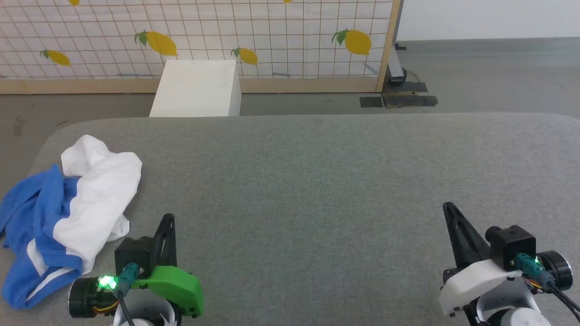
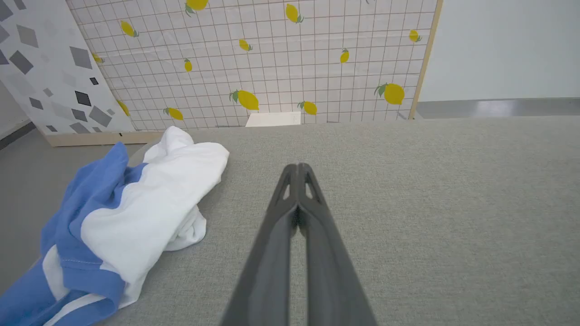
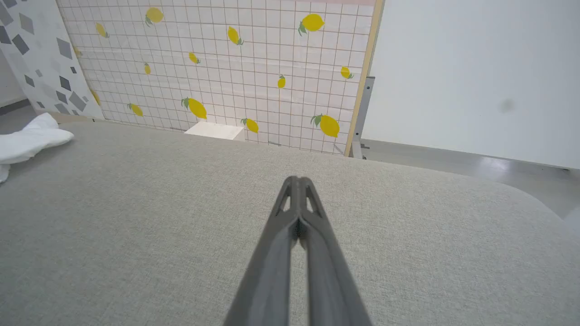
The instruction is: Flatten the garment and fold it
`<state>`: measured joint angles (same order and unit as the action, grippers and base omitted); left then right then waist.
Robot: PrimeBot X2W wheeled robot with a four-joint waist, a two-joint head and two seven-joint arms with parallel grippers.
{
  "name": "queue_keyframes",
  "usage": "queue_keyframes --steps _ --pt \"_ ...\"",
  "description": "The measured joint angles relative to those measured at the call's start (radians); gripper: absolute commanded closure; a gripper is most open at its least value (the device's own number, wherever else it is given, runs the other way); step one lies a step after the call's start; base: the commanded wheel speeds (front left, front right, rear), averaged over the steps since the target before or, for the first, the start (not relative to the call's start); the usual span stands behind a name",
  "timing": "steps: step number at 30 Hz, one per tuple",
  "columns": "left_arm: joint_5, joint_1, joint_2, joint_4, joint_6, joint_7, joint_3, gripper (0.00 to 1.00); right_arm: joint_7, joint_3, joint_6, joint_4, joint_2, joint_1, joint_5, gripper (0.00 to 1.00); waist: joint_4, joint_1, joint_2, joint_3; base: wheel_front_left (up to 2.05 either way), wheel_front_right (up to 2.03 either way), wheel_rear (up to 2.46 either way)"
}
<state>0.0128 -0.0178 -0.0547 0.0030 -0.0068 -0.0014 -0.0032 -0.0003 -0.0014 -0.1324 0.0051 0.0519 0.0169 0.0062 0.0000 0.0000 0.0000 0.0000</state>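
The left gripper [image 2: 297,167] is pinched tight and holds nothing. The right gripper [image 3: 297,179] is pinched tight and empty too. Both are over the grey table [image 1: 317,181]. The garment [image 1: 90,194] lies crumpled at the table's left edge, near the left gripper

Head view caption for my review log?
Crumpled blue-and-white T-shirt at left edge of grey table; left gripper beside it, right gripper apart, both shut.

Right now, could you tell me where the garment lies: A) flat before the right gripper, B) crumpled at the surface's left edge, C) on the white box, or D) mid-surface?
B: the garment lies crumpled at the left edge of the grey surface, beside the left gripper.
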Motion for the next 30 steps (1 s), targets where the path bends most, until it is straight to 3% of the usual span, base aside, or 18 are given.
queue_keyframes --steps 20,21,30 --pt "0.000 0.000 0.000 0.000 0.000 0.000 0.000 1.00 0.000 0.000 0.000 0.000 0.000 0.000 0.000 1.00 0.000 0.0000 0.0000 0.000 0.00 0.00 0.00" --pt "0.000 0.000 0.000 0.000 0.000 0.000 0.000 0.00 0.000 0.000 0.000 0.000 0.000 0.000 0.000 0.00 0.000 0.0000 0.0000 0.000 0.00 0.00 0.00" --pt "0.007 -0.001 0.000 0.005 -0.001 -0.002 -0.007 0.00 0.000 -0.002 0.000 0.002 0.000 0.001 0.000 0.00 0.001 0.0000 0.0000 0.000 0.00 0.00 0.00"
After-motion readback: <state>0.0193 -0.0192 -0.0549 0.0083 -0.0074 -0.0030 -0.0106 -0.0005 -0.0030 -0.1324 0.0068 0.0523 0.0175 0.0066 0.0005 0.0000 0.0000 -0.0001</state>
